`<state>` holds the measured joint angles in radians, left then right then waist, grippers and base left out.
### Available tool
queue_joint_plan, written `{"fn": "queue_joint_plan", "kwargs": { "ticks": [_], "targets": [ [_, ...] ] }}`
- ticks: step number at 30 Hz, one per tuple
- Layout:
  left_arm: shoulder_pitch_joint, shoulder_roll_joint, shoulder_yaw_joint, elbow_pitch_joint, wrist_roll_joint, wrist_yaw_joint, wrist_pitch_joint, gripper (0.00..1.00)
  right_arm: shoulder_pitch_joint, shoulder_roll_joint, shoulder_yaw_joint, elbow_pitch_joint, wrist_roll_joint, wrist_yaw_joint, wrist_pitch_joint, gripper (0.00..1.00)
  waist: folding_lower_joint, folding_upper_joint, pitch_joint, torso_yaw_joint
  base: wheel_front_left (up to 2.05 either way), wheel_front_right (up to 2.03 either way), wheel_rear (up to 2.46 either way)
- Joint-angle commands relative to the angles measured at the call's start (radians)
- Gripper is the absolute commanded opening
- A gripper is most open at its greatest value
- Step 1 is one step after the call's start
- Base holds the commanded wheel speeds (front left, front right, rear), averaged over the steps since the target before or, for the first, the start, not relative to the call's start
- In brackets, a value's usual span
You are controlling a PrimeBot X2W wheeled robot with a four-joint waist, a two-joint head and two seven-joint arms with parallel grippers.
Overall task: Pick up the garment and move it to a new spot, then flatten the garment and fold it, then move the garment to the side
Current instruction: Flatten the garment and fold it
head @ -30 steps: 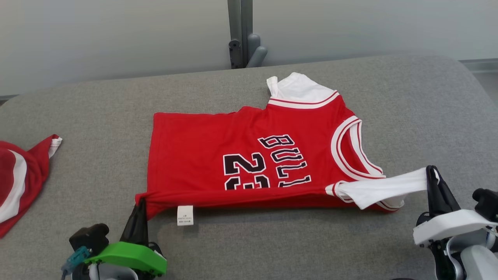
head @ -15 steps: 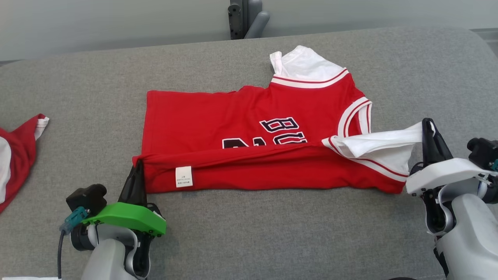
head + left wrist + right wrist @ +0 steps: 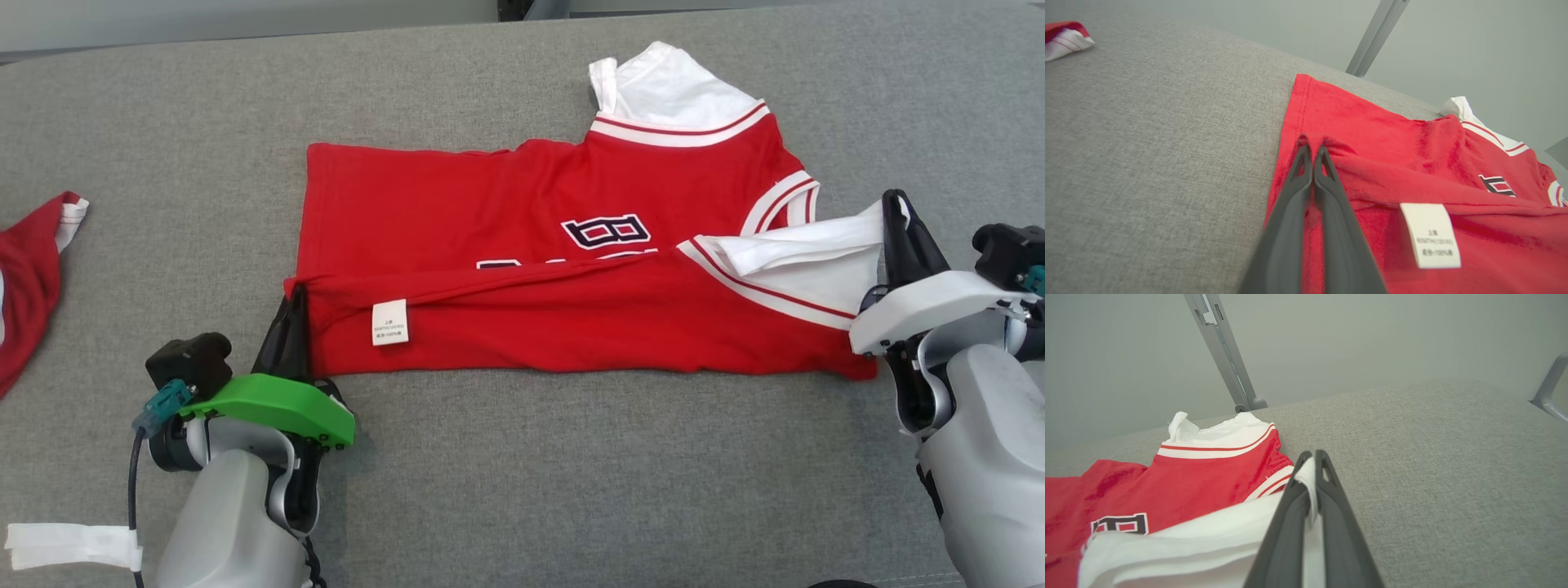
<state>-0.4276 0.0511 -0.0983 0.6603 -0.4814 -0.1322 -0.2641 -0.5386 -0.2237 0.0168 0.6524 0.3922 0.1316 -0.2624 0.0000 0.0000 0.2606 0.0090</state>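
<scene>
Folding looks to be the step in hand. The red sleeveless jersey (image 3: 522,212), with white trim and black lettering, lies stretched between the 2 hands on the grey fabric-covered tabletop (image 3: 571,490). Its near long edge is raised and doubled over toward the far edge, so the flap hides the lower part of the lettering.

The left hand (image 3: 295,296), under its green cover, has its 2 dark fingers pressed together on the red hem corner, as the left wrist view shows (image 3: 1312,149). A small white care label (image 3: 389,322) hangs just to that hand's right. The right hand (image 3: 896,198) is clamped on the white shoulder fabric (image 3: 816,245), a strip of which is pinched between its fingers (image 3: 1312,455).

I judge the fold nearly made. Next, both hands should lower together, level and evenly apart, to lay the held edge across the middle of the jersey before letting go. Uneven travel would skew the crease.

A second red and white garment (image 3: 33,269) lies well to the left of the left hand.
</scene>
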Motion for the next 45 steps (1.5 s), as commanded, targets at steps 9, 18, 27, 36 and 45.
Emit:
{"fn": "queue_joint_plan", "kwargs": {
  "ticks": [9,18,27,36,45],
  "targets": [
    [-0.014,0.002,0.047,-0.027,0.051,0.003,0.000,1.00,-0.051,0.005,-0.027,0.021,-0.015,-0.002,-0.003,1.00,0.0000,0.0000,0.024,0.008,0.00,0.00,0.00],
    [0.134,0.001,0.097,-0.134,0.088,0.003,0.000,1.00,0.179,0.026,-0.034,-0.129,0.031,-0.002,-0.003,1.00,0.0000,0.0000,-0.021,-0.003,0.00,0.00,0.00],
    [0.206,0.001,0.094,-0.152,0.061,0.003,0.000,1.00,0.266,0.017,0.057,-0.097,0.111,-0.001,-0.003,1.00,0.0000,0.0000,-0.028,-0.010,0.00,0.00,0.00],
    [0.185,0.002,0.059,-0.158,0.061,0.003,0.000,1.00,0.220,0.014,0.097,0.033,0.188,-0.001,-0.003,1.00,0.0000,0.0000,-0.027,0.021,0.00,0.00,0.00],
    [0.178,0.001,0.000,-0.141,0.013,0.003,0.000,1.00,0.209,-0.009,0.148,0.036,0.245,-0.002,-0.001,0.00,0.0000,0.0000,-0.023,0.021,0.00,0.00,0.00]
  ]
}}
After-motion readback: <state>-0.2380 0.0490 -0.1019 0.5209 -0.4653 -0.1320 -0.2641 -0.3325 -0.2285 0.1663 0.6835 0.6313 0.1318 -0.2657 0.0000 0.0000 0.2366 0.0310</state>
